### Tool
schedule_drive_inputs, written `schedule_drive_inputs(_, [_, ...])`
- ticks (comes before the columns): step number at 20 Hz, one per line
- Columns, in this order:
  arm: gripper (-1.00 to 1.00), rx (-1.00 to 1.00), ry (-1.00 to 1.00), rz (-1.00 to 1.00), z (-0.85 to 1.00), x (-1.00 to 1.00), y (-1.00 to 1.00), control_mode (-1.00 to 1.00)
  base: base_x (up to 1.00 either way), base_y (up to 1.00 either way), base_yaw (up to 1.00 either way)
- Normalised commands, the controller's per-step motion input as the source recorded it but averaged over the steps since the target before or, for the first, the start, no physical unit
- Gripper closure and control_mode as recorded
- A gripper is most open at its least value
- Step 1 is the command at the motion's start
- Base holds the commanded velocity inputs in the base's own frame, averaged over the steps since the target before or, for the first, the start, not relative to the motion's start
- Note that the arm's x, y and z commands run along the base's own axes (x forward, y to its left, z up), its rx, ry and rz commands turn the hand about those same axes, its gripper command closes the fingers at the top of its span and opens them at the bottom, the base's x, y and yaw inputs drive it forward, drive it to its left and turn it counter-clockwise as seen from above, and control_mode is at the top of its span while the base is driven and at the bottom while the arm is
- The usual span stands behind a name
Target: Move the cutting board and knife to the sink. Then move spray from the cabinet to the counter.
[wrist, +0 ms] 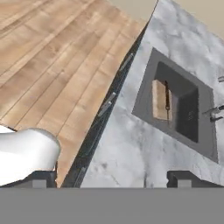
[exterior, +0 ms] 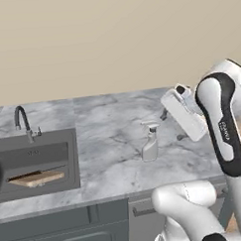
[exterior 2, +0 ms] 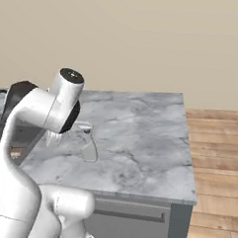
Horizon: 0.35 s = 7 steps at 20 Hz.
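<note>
Nearest, in the hand view, two small dark fingers (wrist: 111,178) spread wide apart, gripping nothing, looking down over the grey-white marble-veined table (wrist: 131,153). Close by the arm, standing upright on that table (exterior: 108,143), apart from the hand: the small pale translucent spray bottle with trigger head (exterior: 150,142), seen also in the right base view (exterior 2: 87,142). Further off, resting inside the dark grey rectangular sink with thin black arched faucet (exterior: 69,154): the flat light-brown wooden cutting board (exterior: 36,178), with a dark strip lying on it in the hand view (wrist: 166,100), likely the knife. Judged practically complete: board sunk, spray on the table, little left beyond withdrawing.
</note>
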Motion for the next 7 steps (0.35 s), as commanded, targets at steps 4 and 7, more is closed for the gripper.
schedule_drive_inputs(4, [-1.0,-1.0,-0.28,0.0,-0.08,-1.0,0.6,-1.0,0.0,0.0,0.0])
schedule_drive_inputs(7, [-1.0,-0.91,-0.41,0.0,-0.06,-1.0,0.6,-1.0,0.0,0.0,0.0])
